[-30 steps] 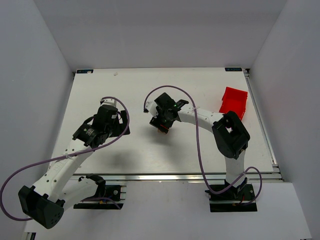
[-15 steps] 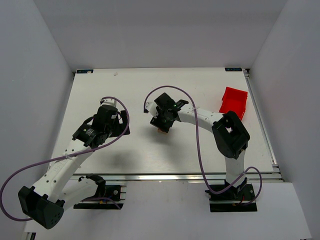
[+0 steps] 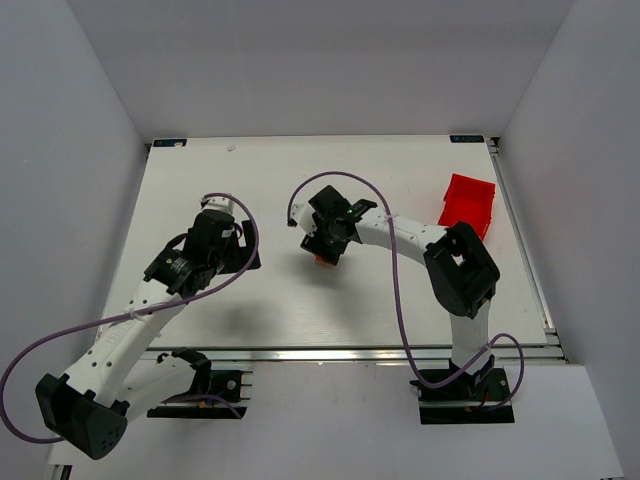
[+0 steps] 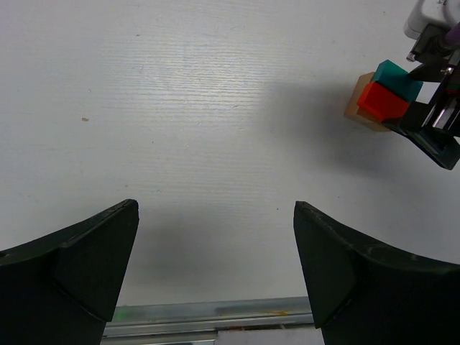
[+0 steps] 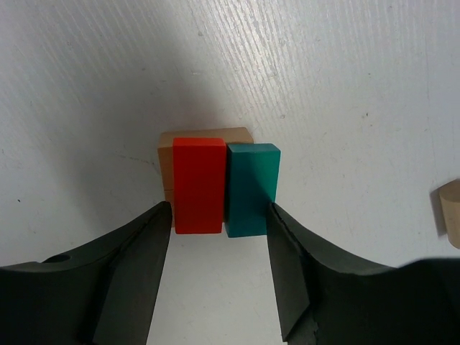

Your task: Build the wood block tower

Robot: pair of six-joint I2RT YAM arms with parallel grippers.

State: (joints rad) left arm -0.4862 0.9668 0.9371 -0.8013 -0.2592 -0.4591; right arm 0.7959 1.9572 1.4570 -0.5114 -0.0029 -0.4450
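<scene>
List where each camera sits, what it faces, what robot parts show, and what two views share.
Top external: above and behind the bases, facing down at the white table; the left arm and right arm show.
Left wrist: on the left arm, facing down at the table; the left tool, open, shows.
Right wrist: on the right arm, facing straight down; the right tool flanks the stack of tan, red and teal wooden blocks.
Shared: left wrist also shows that stack and the right tool.
</scene>
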